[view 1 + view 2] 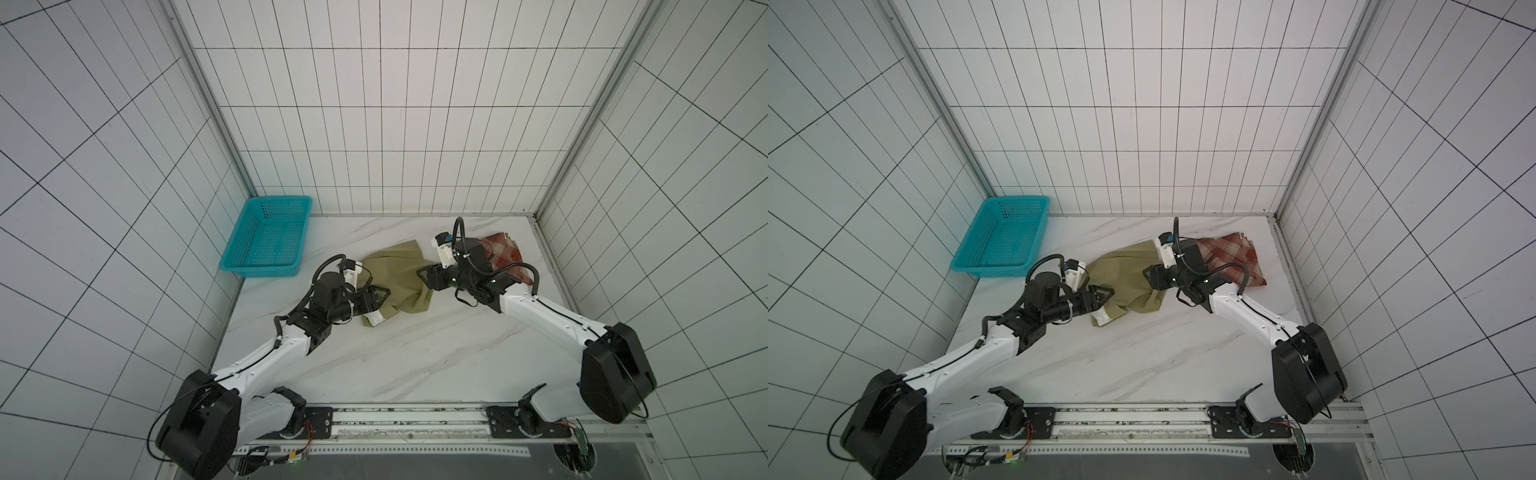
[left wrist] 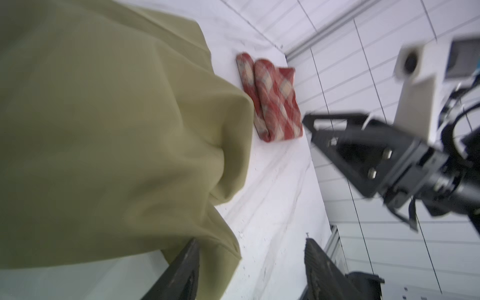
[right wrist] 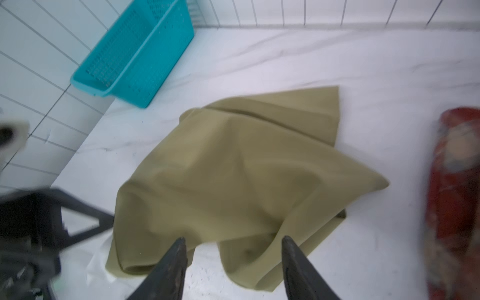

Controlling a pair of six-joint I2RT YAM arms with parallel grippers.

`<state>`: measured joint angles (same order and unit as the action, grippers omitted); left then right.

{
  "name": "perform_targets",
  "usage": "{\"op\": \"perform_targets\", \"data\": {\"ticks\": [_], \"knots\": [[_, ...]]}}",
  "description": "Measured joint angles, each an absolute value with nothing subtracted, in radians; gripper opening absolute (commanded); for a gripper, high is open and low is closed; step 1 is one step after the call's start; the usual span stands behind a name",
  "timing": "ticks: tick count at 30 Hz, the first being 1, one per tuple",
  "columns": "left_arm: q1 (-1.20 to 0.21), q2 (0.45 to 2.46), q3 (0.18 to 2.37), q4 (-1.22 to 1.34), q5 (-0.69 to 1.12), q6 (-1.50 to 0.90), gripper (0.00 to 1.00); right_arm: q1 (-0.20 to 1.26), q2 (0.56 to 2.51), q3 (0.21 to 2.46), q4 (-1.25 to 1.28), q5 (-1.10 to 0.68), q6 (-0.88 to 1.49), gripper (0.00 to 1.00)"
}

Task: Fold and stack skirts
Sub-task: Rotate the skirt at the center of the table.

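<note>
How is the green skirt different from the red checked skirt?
The green skirt is plain olive; the red checked skirt is red-and-cream plaid. The green skirt lies rumpled and loosely spread; the red checked skirt is folded into a neat bundle, farther right. Both are cloth lying on the white table.

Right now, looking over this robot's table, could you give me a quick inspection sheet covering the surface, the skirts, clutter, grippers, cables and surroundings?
Surface: white marble-patterned tabletop, small dark specks, no spills seen.
Job's things: plain olive-khaki cloth skirt crumpled mid-table, unfolded; red-rust and cream plaid cloth skirt folded, lying apart from it at the far right.
Clutter: teal perforated plastic basket, empty, in the far left corner.
Grippers: left gripper open, khaki cloth at one finger; right gripper open over the khaki skirt's edge, holding nothing.
Cables: black cables loop over each wrist; none seen snagged.
Surroundings: white tiled walls, metal corner posts.
</note>
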<state>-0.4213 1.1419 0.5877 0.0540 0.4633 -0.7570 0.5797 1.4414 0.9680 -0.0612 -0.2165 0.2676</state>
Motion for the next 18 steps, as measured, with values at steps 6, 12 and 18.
{"op": "perform_targets", "data": {"ticks": [6, 12, 18], "knots": [[-0.267, 1.112, 0.545, -0.007, 0.535, -0.728, 0.63, 0.716, 1.429, 0.86, -0.067, -0.21, 0.3, 0.57], [-0.238, 1.118, 0.513, -0.107, 0.517, -0.705, 0.63, 0.861, 1.493, 0.86, -0.044, -0.166, 0.294, 0.62], [-0.123, 1.158, 0.424, -0.128, 0.456, -0.744, 0.63, 0.972, 1.623, 0.863, -0.043, -0.078, 0.258, 0.62]]}}
